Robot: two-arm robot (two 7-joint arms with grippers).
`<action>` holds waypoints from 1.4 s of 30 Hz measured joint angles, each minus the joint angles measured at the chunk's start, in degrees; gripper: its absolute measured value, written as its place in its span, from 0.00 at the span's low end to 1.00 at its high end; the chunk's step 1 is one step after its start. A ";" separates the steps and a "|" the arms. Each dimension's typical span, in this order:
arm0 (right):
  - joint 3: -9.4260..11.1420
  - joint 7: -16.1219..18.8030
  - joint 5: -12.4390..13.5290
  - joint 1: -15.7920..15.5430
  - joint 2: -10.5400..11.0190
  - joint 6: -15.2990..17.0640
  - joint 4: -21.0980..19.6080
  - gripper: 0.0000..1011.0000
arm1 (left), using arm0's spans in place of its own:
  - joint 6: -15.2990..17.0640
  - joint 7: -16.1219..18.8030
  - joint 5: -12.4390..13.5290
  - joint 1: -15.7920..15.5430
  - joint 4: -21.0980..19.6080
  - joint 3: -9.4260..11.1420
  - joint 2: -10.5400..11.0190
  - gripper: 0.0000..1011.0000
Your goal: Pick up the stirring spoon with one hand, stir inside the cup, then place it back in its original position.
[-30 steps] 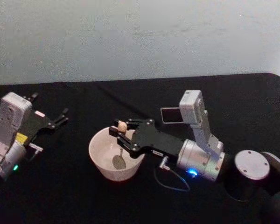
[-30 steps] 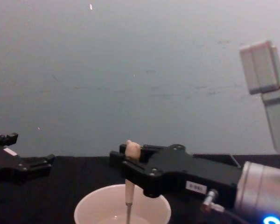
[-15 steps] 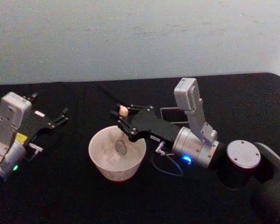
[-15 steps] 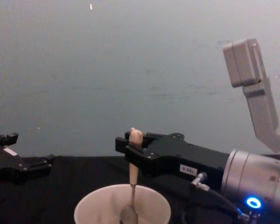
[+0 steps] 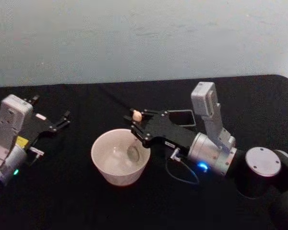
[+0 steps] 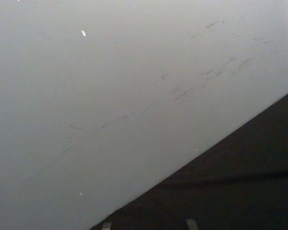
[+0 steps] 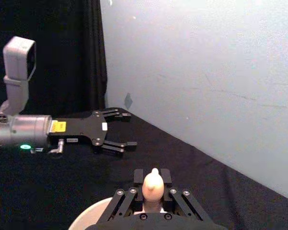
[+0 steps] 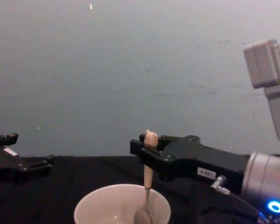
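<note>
The cream-white cup [image 5: 114,175] stands at the table's middle. My right gripper [image 5: 136,125] hovers over the cup's right rim, shut on the cream handle of the stirring spoon [image 5: 137,115]. The spoon hangs upright, its metal bowl down inside the cup by the right wall. In the chest view the spoon's knob [image 8: 150,138] sticks up above the right gripper [image 8: 147,152], over the cup [image 8: 91,204]. The right wrist view shows the knob [image 7: 153,184] between my fingers [image 7: 138,176]. The dark square holder [image 5: 181,111] sits behind that arm. The left gripper [image 5: 59,122] rests open at the far left.
A black cloth [image 5: 77,201] covers the table, with a pale wall [image 5: 134,38] close behind. The right arm's thin cable [image 5: 180,172] loops near the cup. The left gripper [image 7: 116,132] also shows in the right wrist view, well apart from the cup's rim [image 7: 86,215].
My right gripper has carried the spoon rightward inside the cup, from the far middle to the right wall. The left arm has stayed still.
</note>
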 joint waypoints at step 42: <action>-1.08 -1.16 -1.10 1.83 -2.55 -0.84 2.39 0.21 | 0.00 0.00 0.00 0.00 0.00 0.00 0.00 0.99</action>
